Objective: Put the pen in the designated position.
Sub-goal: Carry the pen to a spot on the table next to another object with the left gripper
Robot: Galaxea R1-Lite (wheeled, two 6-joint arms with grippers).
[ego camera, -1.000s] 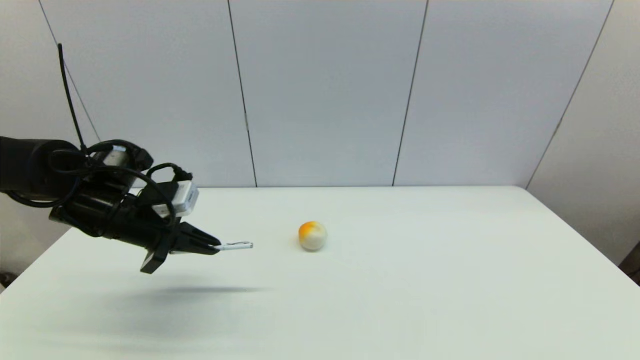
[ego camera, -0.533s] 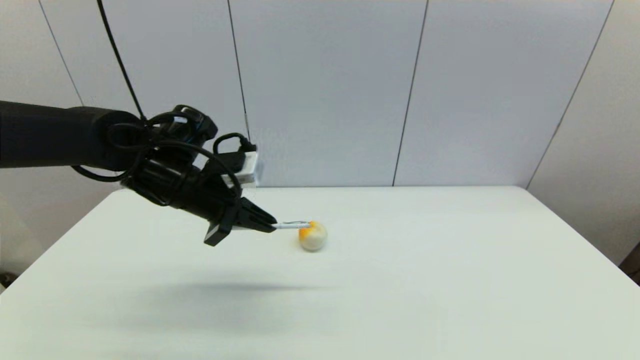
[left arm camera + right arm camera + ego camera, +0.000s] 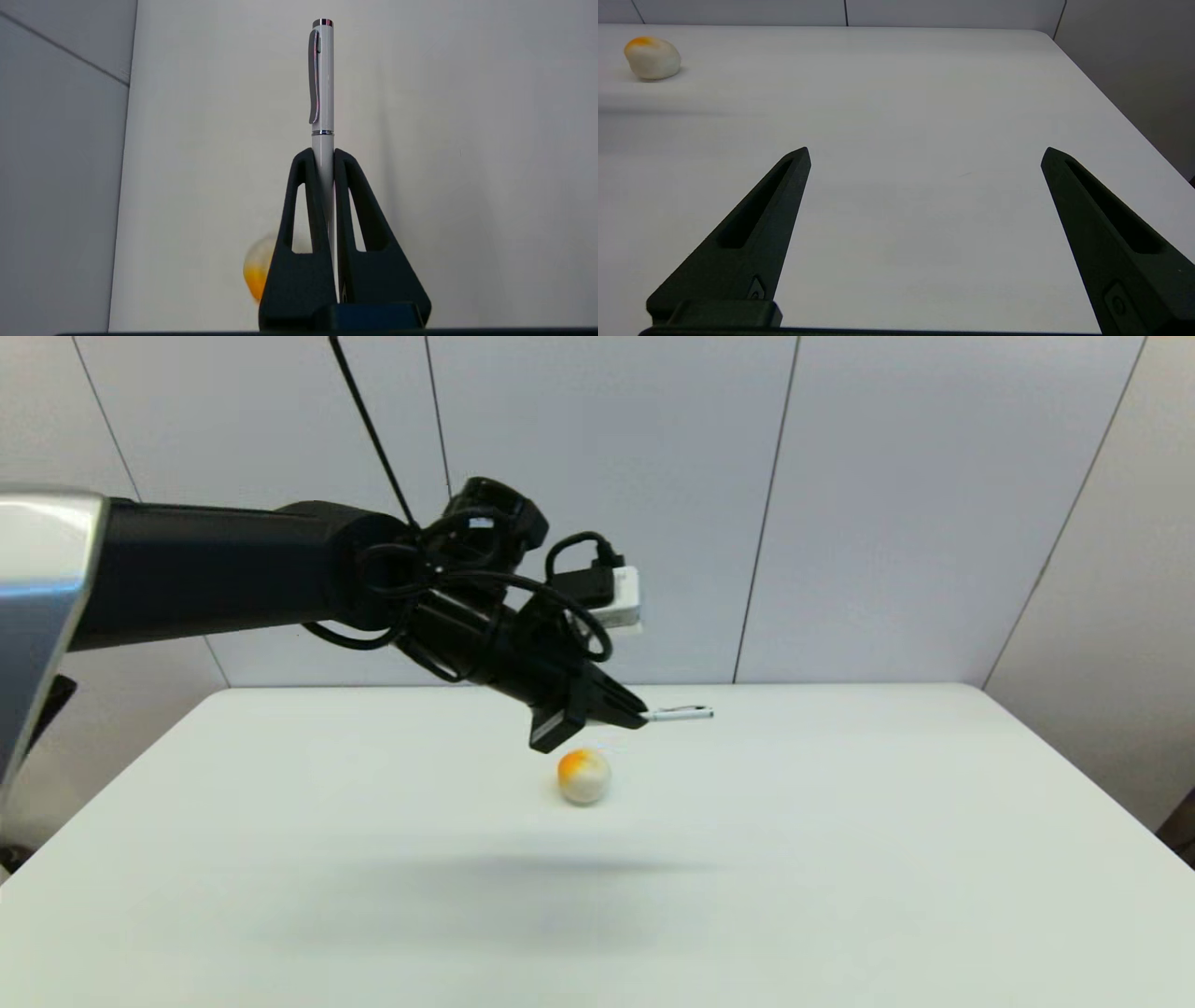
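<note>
The left claw (image 3: 642,717) is clenched on the pen (image 3: 680,714), which is held well above the white worktop (image 3: 840,859) and reaches out roughly level toward the robot's right. In the left wrist view the two black fingers (image 3: 304,196) press against the white barrel from either side, and the part of the pen (image 3: 323,88) beyond them shows a metal clip, a thin metal band and a metal end cap. The other end of the pen is hidden between the fingers, so its tip cannot be made out. The orange-and-white ball (image 3: 584,776) rests on the worktop, seemingly just below the claw, though how high the claw hangs over it is hard to judge from the head view; in the left wrist view the ball (image 3: 257,270) is blurred and half covered by a finger. The left arm stretches in from the robot's left at about the height of the worktop's far edge, wrist angled downward and cables looped round it; its near end is cut off. A soft shadow lies on the worktop nearer the robot. The right claw (image 3: 924,158) shows only in its own wrist view, low over the worktop with its fingers spread wide and gripping nothing, the ball (image 3: 652,58) well apart from it.
</note>
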